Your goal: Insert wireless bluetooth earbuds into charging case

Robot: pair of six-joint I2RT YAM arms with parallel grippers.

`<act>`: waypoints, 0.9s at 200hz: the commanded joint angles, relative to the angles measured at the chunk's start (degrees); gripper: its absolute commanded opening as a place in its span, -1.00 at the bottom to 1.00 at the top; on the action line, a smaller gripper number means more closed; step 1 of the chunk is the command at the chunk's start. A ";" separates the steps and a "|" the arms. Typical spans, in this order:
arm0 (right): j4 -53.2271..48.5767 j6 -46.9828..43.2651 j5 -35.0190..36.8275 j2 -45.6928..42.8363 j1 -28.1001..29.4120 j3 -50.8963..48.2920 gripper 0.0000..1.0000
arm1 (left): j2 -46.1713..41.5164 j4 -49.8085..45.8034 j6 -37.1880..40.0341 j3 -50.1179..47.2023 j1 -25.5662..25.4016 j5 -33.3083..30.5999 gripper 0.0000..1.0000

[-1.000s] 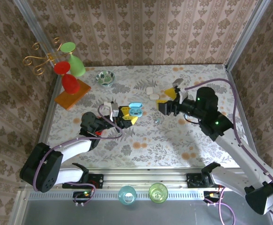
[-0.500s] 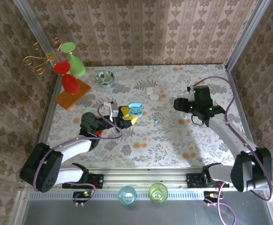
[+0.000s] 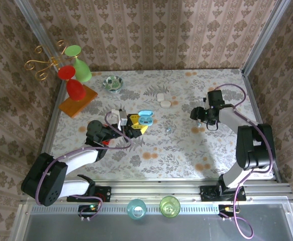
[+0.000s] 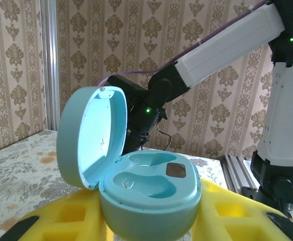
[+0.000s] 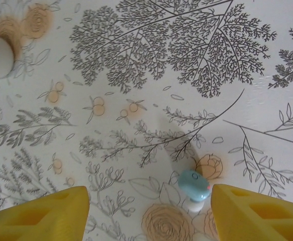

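Left gripper (image 3: 138, 124) holds case (image 4: 147, 193) (lid open); earbud (image 5: 194, 185) loose.

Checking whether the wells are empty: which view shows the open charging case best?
Left wrist: the charging case sits close, lid up, both wells visible and empty. Top external shows it as a small pale-blue shape at the left gripper.

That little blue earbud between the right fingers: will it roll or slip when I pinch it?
The earbud looks rounded and smooth, so it may squirt out when the right gripper pinches. It is tiny beside that gripper, so probably light and easily nudged across the table. Its domed head and whitish tip may limit rolling.
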 commanded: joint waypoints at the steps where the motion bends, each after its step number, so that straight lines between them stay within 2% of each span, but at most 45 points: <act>1: 2.34 2.10 -3.25 2.02 -1.24 1.18 0.31 | -0.22 2.57 1.23 -0.84 0.28 1.37 -0.35; 106: 5.85 2.60 -10.55 6.42 -3.52 -1.70 0.19 | -1.30 2.34 1.40 -1.38 0.29 1.52 -0.35; 180: 4.76 1.80 -10.67 5.92 -3.59 -3.22 0.14 | -1.21 2.20 1.46 -0.92 0.28 1.88 -0.35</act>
